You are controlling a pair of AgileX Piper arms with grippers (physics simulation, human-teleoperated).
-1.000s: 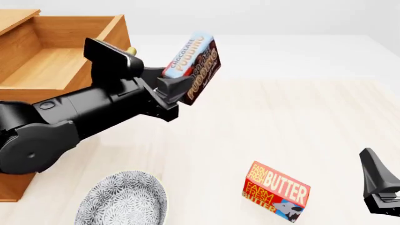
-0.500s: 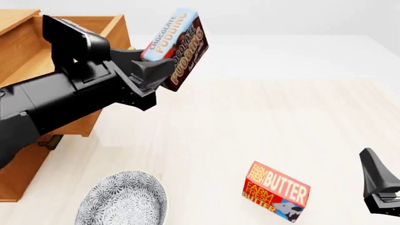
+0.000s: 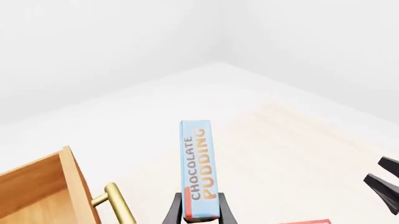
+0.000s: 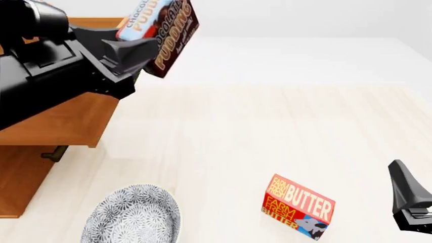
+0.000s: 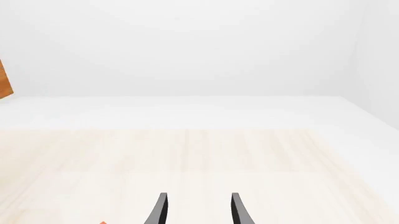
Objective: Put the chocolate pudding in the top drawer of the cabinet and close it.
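Note:
My left gripper (image 4: 143,50) is shut on the lower end of the chocolate pudding (image 4: 159,29), a thin box with a light blue top and brown face. It holds the box high, tilted, at the right front corner of the open top drawer (image 4: 62,120). In the left wrist view the pudding (image 3: 198,168) stands between the fingers (image 3: 173,213), beside the drawer's corner (image 3: 39,190) and its brass handle (image 3: 119,203). The arm hides most of the drawer's inside. The cabinet (image 4: 19,178) is at the left edge. My right gripper (image 4: 408,198) is open and empty, low at the right (image 5: 198,210).
A red-and-yellow butter box (image 4: 298,206) stands on the table in front, right of centre. A patterned grey plate (image 4: 132,215) lies at the front left. A lower drawer's brass handle (image 4: 54,152) shows under the open drawer.
My left arm has risen and moved left with the pudding, from beside the drawer's corner to above it, now covering the drawer's inside. The right arm has not moved.

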